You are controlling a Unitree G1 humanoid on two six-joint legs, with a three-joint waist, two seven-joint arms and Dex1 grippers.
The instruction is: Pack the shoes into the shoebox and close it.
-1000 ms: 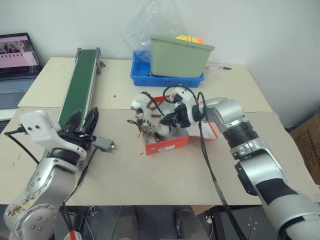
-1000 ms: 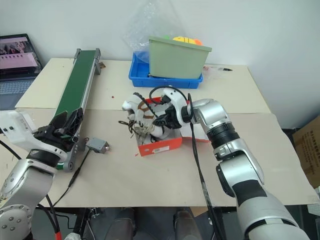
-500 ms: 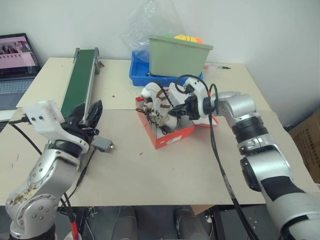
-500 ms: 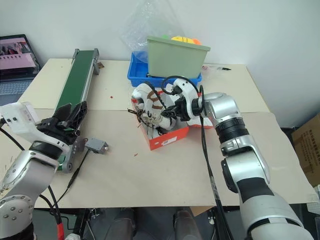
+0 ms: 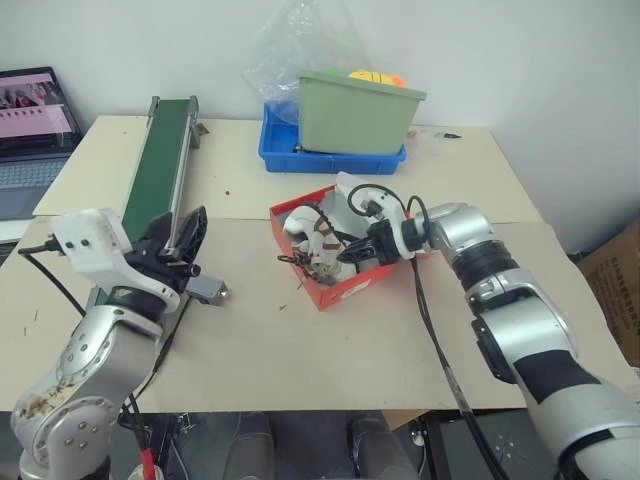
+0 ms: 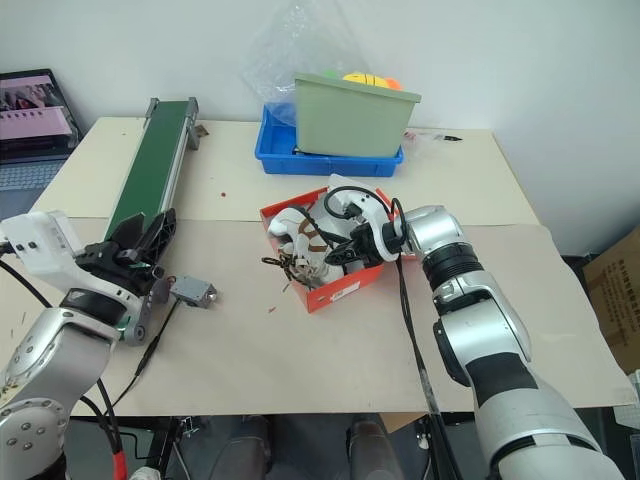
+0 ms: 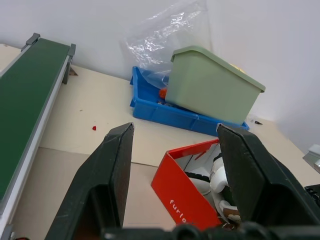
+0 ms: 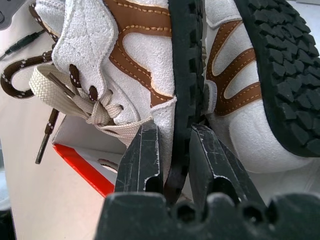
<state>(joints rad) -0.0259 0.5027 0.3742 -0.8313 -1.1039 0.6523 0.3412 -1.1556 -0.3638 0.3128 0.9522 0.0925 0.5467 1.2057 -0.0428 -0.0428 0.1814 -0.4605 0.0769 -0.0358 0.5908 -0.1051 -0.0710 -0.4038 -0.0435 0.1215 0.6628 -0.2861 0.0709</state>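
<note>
Settling one shoe beside the other in the shoebox (image 5: 345,288), mid-counter (image 5: 250,340); the right pincer (image 5: 352,252) comes in from 3 o'clock. Laces spill over the box's 9 o'clock wall, likely a snag when closing. Left pincer (image 5: 176,245) waits half open and empty, well clear at 9 o'clock, so it won't interfere. Left wrist view: wide black fingers (image 7: 110,170) frame the open red box. Right wrist view: fingers (image 8: 145,155) pinched on a shoe's dark sole edge, gripping only that one.

Robotics lab, conveyor belt (image 5: 160,165), laptop (image 5: 35,120), worktable (image 5: 250,330)
</note>
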